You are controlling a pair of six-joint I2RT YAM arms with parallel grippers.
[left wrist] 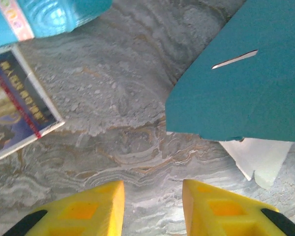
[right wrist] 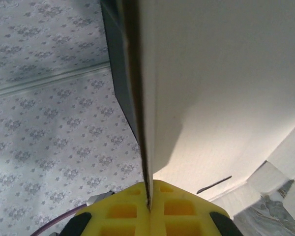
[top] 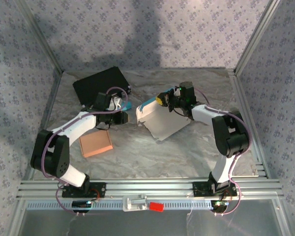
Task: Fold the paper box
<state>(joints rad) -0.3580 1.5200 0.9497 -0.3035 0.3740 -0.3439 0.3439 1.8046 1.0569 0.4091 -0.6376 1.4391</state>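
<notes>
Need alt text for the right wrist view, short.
The right gripper, yellow-fingered, is shut on the edge of the white paper box, whose panel rises across the right side with a thin slit low down. A floral-patterned wall lies to the left.

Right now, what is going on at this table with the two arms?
Two robot arms are working on a paper box in the middle of the table. The right claw is shut on the edge of one white panel and holds it raised. The left claw is open and empty, low over the table just short of the box's teal flap, not touching it. The box is not yet folded into shape.
</notes>
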